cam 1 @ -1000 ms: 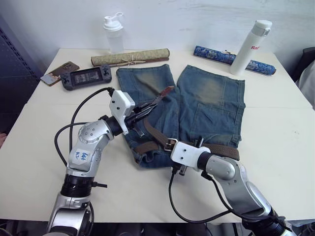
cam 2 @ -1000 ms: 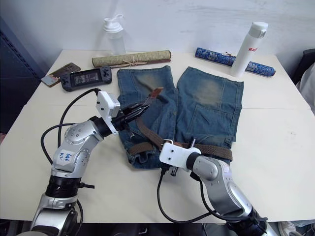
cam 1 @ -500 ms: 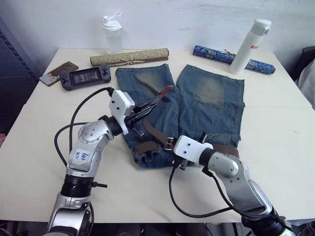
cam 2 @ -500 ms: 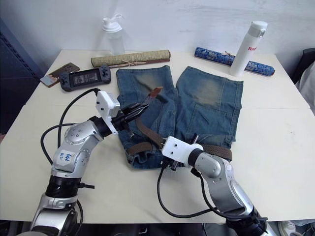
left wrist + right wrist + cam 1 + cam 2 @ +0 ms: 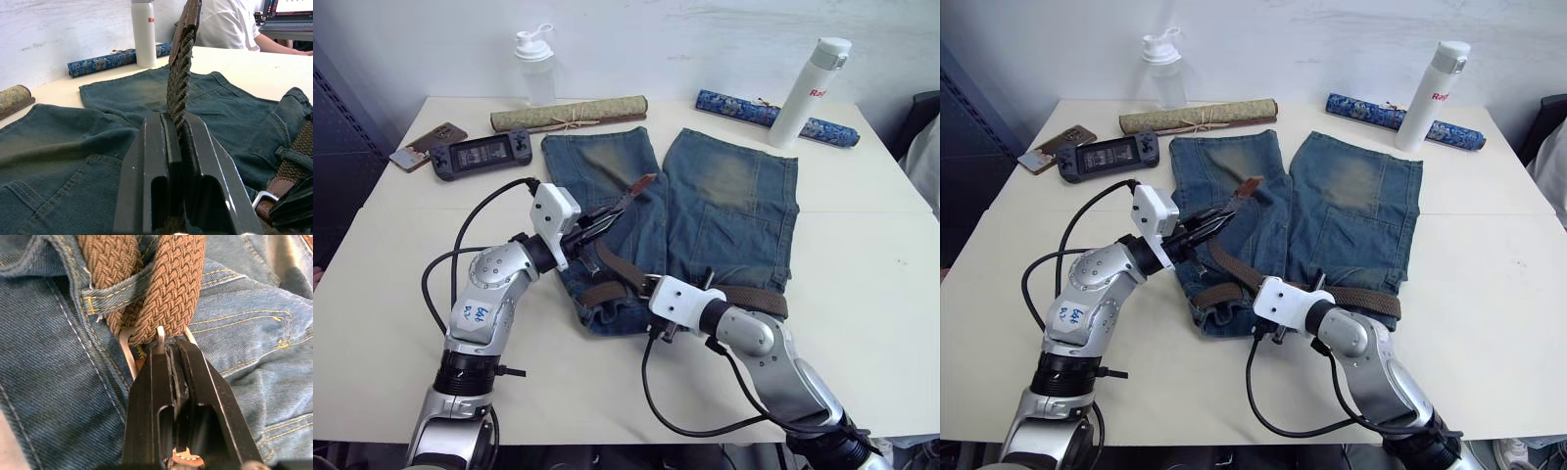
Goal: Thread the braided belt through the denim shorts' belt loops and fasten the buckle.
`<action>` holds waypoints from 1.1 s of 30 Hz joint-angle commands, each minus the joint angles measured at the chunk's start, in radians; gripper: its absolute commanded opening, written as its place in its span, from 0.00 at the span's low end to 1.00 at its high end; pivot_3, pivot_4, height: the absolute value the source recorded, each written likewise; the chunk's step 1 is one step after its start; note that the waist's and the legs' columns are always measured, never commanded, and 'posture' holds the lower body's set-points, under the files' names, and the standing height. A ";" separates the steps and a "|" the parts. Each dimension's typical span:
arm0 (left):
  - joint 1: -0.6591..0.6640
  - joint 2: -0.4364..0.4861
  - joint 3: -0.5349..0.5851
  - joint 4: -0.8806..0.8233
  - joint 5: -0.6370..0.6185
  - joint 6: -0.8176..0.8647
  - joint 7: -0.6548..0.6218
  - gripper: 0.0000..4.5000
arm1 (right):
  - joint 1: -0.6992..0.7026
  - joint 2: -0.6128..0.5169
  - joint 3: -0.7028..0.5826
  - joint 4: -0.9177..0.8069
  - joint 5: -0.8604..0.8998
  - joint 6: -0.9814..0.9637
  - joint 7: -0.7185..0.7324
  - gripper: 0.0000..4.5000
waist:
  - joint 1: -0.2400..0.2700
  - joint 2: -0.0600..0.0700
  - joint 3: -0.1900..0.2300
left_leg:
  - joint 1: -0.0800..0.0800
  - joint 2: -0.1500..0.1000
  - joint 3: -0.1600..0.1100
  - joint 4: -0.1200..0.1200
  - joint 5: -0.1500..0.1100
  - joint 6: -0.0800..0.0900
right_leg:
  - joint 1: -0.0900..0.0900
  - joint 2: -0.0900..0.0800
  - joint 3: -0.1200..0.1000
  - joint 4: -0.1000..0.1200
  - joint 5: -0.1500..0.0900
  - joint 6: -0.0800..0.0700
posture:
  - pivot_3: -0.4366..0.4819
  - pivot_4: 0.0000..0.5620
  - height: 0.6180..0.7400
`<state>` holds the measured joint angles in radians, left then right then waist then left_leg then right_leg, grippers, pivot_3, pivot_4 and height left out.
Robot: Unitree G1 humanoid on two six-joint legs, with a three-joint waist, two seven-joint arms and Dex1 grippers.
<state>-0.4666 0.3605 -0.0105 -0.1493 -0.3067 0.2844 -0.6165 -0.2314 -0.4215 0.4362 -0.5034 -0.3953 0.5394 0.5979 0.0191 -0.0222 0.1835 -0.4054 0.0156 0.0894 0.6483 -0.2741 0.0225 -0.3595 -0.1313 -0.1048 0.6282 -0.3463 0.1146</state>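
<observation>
The denim shorts (image 5: 724,196) lie flat on the white table (image 5: 862,264), waistband toward me. The braided belt (image 5: 617,262) runs along the waistband and rises to the left. My left gripper (image 5: 597,223) is shut on the belt (image 5: 180,73) just below its dark leather tip (image 5: 641,184), holding that end up over the left leg. My right gripper (image 5: 168,350) is shut on the silver buckle (image 5: 128,352) at the waistband's middle, where the strap passes under a belt loop (image 5: 117,291).
Along the far edge stand a white bottle (image 5: 806,88), a clear shaker bottle (image 5: 537,69), a rolled tan mat (image 5: 570,113) and a blue patterned roll (image 5: 754,110). A game console (image 5: 481,155) and phone (image 5: 429,142) lie far left. A person in white (image 5: 230,24) sits beyond the table.
My right gripper has shifted slightly left along the waistband while staying on the buckle. The left gripper still holds the belt end up in about the same place.
</observation>
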 commanded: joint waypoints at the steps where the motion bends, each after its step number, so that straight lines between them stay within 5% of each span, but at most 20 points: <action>1: -0.007 0.004 0.008 -0.039 0.001 -0.013 0.007 0.00 | -0.008 0.004 0.034 0.032 -0.028 -0.013 -0.009 0.02 | -0.004 0.000 0.000 | 0.000 0.000 0.000 0.000 0.000 0.000 | 0.000 0.000 0.000 0.000 0.000 0.000 | 0.48 0.27 0.82; 10: -0.035 0.000 -0.002 -0.050 -0.026 -0.017 -0.020 0.00 | -0.034 0.010 0.111 0.077 -0.060 0.064 0.050 0.02 | -0.023 0.000 0.000 | 0.001 0.001 0.000 -0.001 0.001 -0.001 | 0.000 0.000 0.000 0.000 0.000 0.000 | 0.48 0.27 0.82; 22: -0.279 0.178 -0.075 0.157 -0.076 -0.075 -0.511 0.00 | -0.141 0.042 0.101 0.110 -0.046 0.280 0.108 0.02 | -0.026 0.001 -0.001 | 0.003 0.002 0.000 -0.001 0.001 -0.002 | 0.001 0.001 0.000 0.001 0.000 -0.001 | 0.48 0.27 0.82; 33: -0.329 0.143 -0.072 0.353 -0.013 -0.178 -0.521 0.00 | -0.107 0.039 0.026 -0.017 -0.008 0.266 0.080 0.02 | -0.021 0.000 -0.001 | 0.000 0.001 0.000 -0.001 0.001 -0.001 | -0.001 0.001 0.000 0.002 0.000 -0.001 | 0.48 0.27 0.82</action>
<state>-0.7776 0.5100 -0.0947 0.2111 -0.3285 0.1358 -1.1462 -0.3613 -0.3767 0.4971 -0.5088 -0.4165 0.7861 0.6896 -0.0022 -0.0218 0.1829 -0.4055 0.0160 0.0894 0.6479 -0.2726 0.0216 -0.3604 -0.1306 -0.1050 0.6301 -0.3467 0.1136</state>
